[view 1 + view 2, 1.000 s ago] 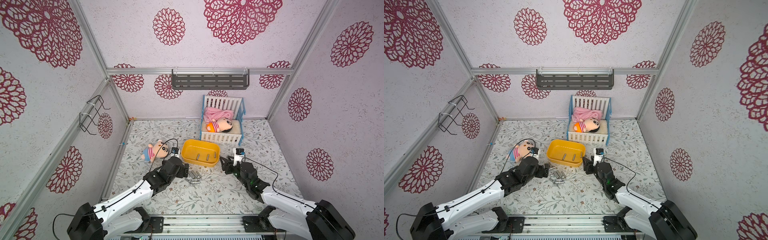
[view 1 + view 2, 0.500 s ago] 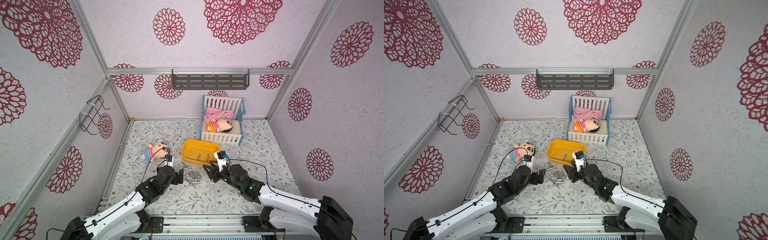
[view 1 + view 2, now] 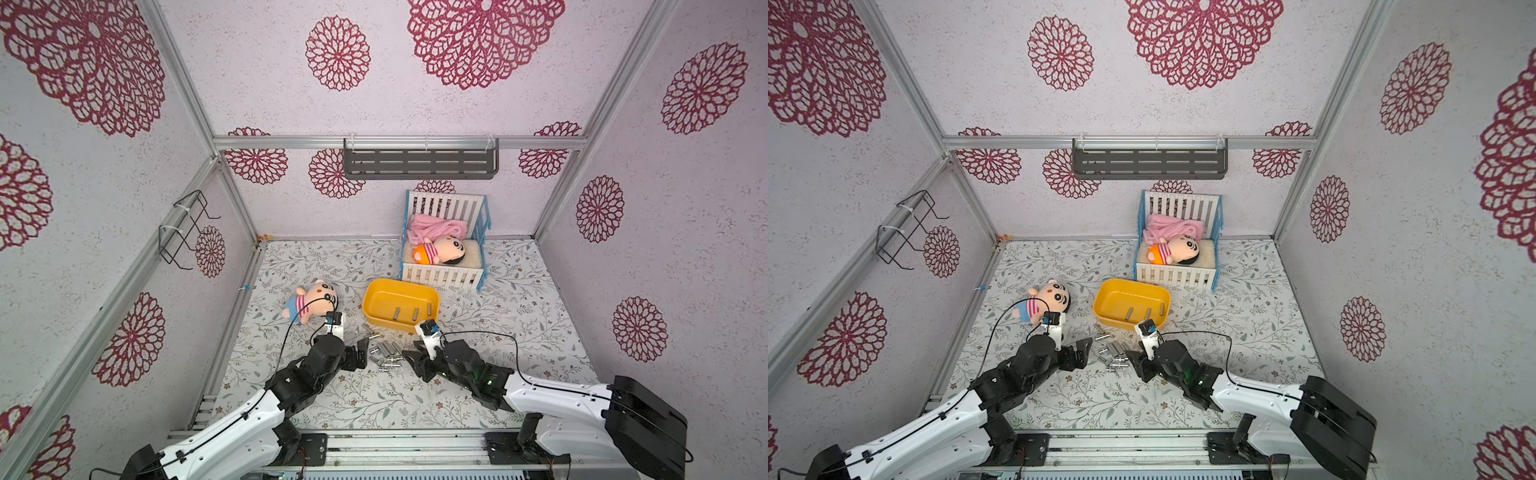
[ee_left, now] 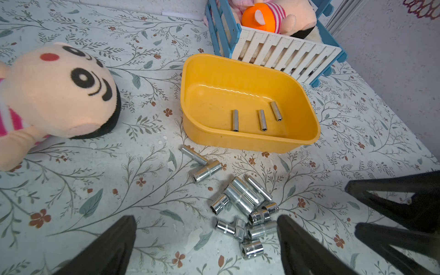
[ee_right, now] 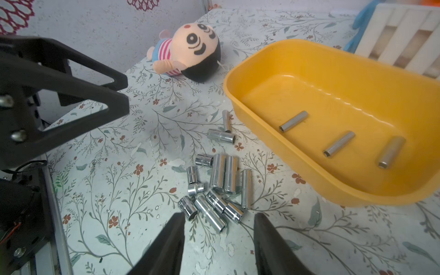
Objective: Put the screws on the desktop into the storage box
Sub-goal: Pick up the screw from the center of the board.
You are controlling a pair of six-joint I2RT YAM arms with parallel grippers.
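Several shiny silver screws (image 3: 384,356) (image 3: 1115,358) lie heaped on the leafy-print desktop (image 3: 374,399), just in front of the yellow storage box (image 3: 388,296) (image 3: 1120,296). Three slim screws (image 4: 262,120) (image 5: 339,144) rest inside the storage box (image 4: 238,142) (image 5: 333,190). Two more screws (image 4: 202,164) lie between heap and box. My left gripper (image 3: 362,353) (image 4: 206,220) stands wide open at the heap's left side. My right gripper (image 3: 411,363) (image 5: 219,215) is open at the heap's right side, and nothing is between its fingertips.
A plush doll (image 3: 311,301) lies on the desktop left of the box. A white-and-blue toy crib (image 3: 442,276) holding another doll stands behind the box. A grey shelf (image 3: 419,164) hangs on the back wall and a wire rack (image 3: 183,228) on the left wall.
My right gripper has moved left from beside the box to the screw heap, its jaws narrowing a little. My left arm has sunk lower, its gripper staying by the heap.
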